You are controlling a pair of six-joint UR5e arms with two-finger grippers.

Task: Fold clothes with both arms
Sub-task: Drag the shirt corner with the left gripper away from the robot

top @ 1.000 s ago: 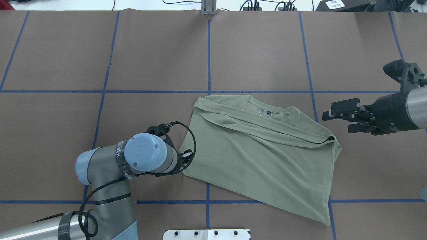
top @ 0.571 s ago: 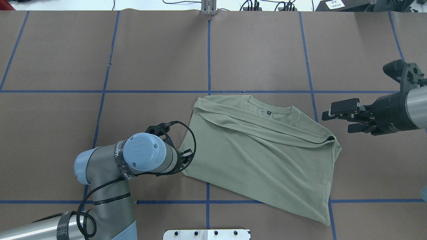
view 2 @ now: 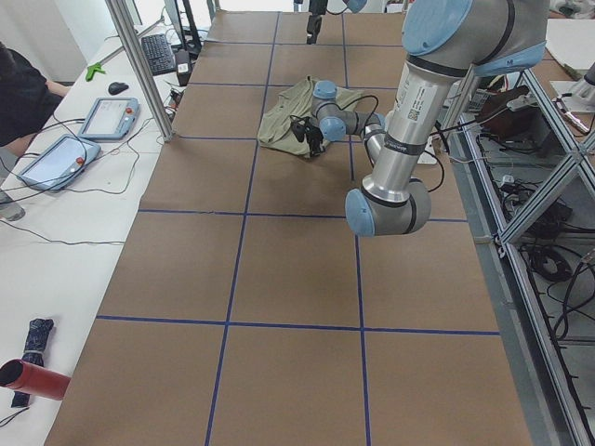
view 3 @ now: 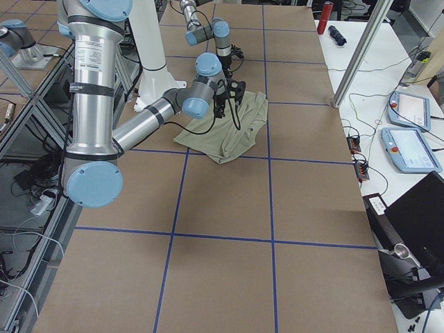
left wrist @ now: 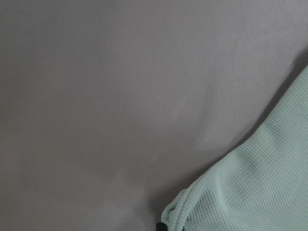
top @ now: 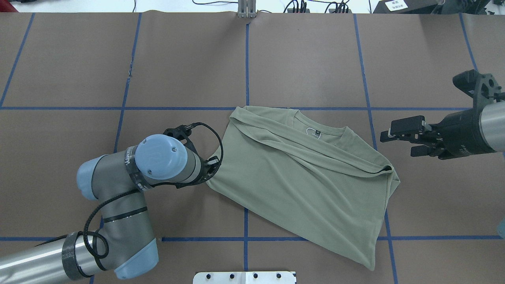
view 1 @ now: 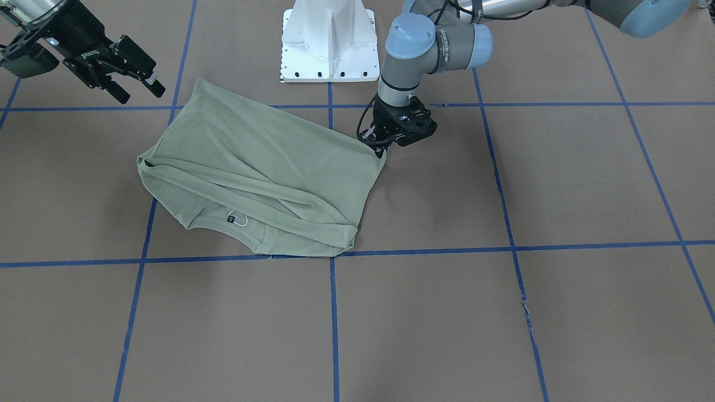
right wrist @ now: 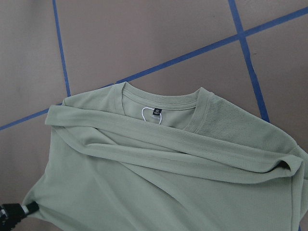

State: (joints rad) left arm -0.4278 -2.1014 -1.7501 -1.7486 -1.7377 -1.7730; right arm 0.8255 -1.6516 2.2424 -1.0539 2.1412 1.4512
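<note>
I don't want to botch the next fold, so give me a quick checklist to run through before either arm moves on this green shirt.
1. Left end effector grip: ok, shut on the shirt at its bunched corner.
2. Right end effector ready: ok, open and clear of the fabric.
3. Sleeve tucked: ok, folded diagonally across the body.
4. Shirt square to the blue tape grid: not ok, it lies skewed.
5. Underlayers flat: cannot tell, they are hidden.

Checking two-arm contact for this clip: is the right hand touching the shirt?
No: in the overhead view the right hand hangs open beside the shirt, with bare table showing between them.
</note>
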